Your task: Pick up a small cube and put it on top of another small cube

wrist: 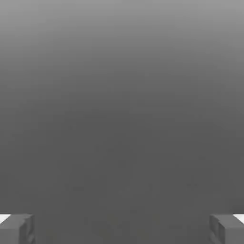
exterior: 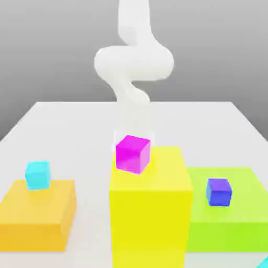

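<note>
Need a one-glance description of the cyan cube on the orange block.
Find the low orange block at the exterior view's left, beside the taller yellow block. The small cube sits on its top. It is turquoise-cyan; the neighbouring cubes are magenta and blue-violet.

White table (exterior: 63, 120) bearing orange block (exterior: 36, 217) with small cube (exterior: 37, 175) on top, taller yellow block (exterior: 151, 209) with magenta cube (exterior: 133, 154), green block (exterior: 235, 220) with blue cube (exterior: 218, 191); white arm (exterior: 133, 63) behind.
</note>
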